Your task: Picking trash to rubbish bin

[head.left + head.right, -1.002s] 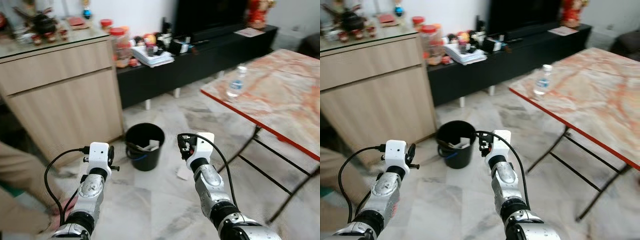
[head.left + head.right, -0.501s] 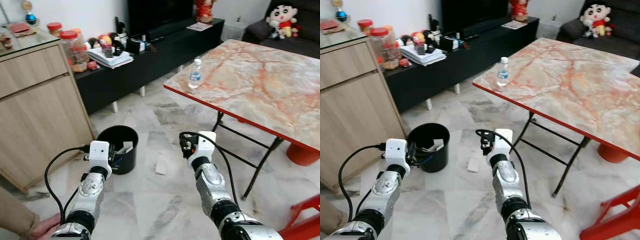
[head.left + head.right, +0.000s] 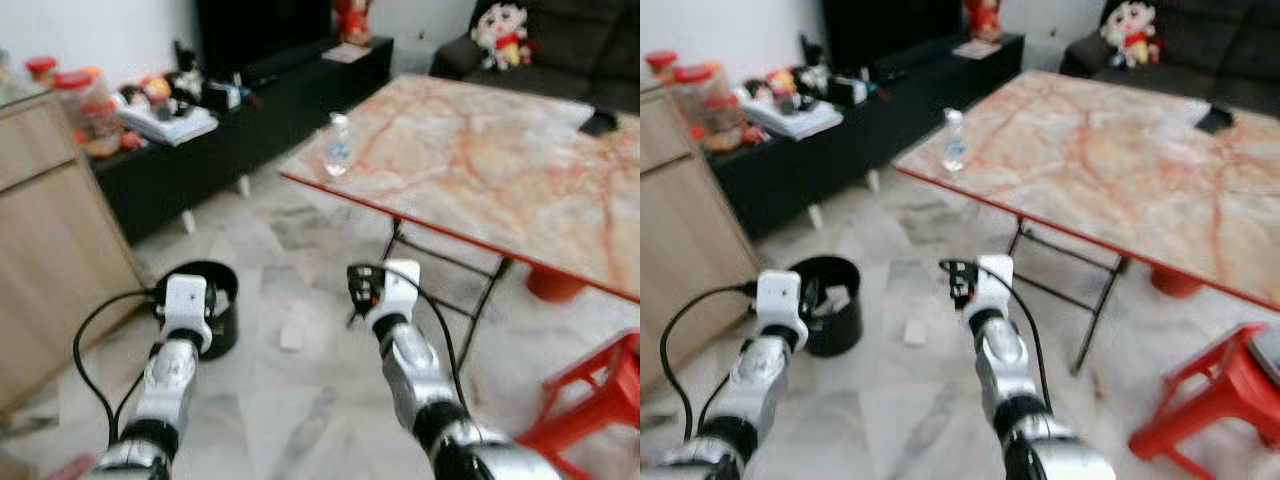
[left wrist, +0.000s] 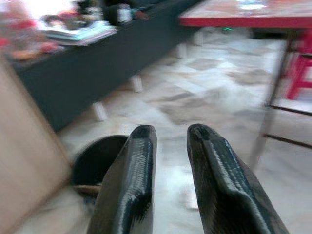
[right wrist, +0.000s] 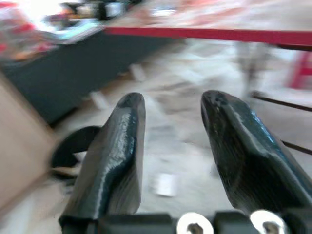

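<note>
No readable text, brand, number or sign anywhere. Blue label on the clear plastic water bottle (image 3: 338, 146) at the near left corner of the red-edged marble-patterned table (image 3: 480, 170): too blurred and small to read. Printed covers in the stack of papers and books (image 3: 168, 118) on the low black cabinet (image 3: 250, 110) at far left: likewise illegible. Red-lidded plastic jars (image 3: 83, 110) beside them: no legible markings.

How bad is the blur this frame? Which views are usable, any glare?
Both eye views are softly motion-blurred, yet the bottle on the marble table and the black bin stay recognisable. Both wrist views smear the background heavily; the left pincer and right pincer fingers stay sharp. Blown-out highlights sit in each wrist view's far corner.
</note>
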`<state>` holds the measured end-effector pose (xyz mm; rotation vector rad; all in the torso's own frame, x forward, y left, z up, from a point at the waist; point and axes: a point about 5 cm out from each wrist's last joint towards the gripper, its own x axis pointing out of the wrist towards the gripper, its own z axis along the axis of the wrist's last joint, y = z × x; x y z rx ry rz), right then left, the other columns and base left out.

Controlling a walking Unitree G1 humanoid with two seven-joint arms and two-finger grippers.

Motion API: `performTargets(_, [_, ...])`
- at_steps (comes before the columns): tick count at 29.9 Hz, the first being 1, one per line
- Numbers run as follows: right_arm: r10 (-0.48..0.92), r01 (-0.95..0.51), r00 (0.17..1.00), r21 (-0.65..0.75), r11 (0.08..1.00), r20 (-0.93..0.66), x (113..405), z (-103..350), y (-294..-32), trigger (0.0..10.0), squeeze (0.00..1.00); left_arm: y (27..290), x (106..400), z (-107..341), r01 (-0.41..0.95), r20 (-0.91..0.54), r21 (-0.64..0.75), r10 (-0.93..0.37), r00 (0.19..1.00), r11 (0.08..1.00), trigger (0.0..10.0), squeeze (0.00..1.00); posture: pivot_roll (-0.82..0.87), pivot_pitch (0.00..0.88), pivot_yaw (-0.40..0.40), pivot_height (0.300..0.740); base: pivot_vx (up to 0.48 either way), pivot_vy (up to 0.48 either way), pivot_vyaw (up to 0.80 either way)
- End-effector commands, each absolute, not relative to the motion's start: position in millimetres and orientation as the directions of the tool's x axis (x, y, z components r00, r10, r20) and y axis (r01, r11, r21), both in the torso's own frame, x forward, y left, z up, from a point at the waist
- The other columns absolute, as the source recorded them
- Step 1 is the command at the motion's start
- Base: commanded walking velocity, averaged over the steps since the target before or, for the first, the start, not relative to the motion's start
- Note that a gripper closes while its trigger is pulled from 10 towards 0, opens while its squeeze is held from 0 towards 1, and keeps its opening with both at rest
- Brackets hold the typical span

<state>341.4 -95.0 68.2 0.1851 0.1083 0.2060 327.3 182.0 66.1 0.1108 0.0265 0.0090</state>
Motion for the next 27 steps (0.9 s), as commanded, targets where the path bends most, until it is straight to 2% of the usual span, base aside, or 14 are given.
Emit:
performTargets(1, [0.216, -0.199, 0.974, 0.196, 0.96, -0.068, 343.9, 73.6, -91.4, 10.0, 0.0, 185.6, 330.3, 72.2, -0.011, -0.005, 0.13, 0.011, 1.0, 0.992, 10.0, 0.0, 0.02, 0.0, -0.019, 0.74, 0.0, 0.0, -0.8])
performTargets(13, [0.217, -0.2, 0.974, 0.197, 0.96, -0.07, 343.9, 73.4, -91.6, 10.0, 0.0, 185.7, 330.3, 72.7, -0.01, -0.002, 0.123, 0.01, 1.0, 0.992, 10.0, 0.0, 0.02, 0.0, -0.019, 0.74, 0.0, 0.0, -0.79])
performTargets(22, [0.215, -0.199, 0.974, 0.195, 0.961, -0.068, 343.4, 73.1, -91.2, 10.0, 0.0, 188.4, 330.2, 73.1, -0.016, -0.004, 0.097, 0.016, 1.0, 0.995, 10.0, 0.0, 0.02, 0.0, -0.02, 0.74, 0.0, 0.0, 0.0])
performTargets(27, [0.213, -0.197, 0.975, 0.195, 0.961, -0.068, 343.1, 72.8, -91.2, 10.0, 0.0, 188.8, 330.0, 72.8, -0.016, -0.005, 0.096, 0.016, 1.0, 0.995, 10.0, 0.0, 0.02, 0.0, -0.021, 0.74, 0.0, 0.469, 0.0])
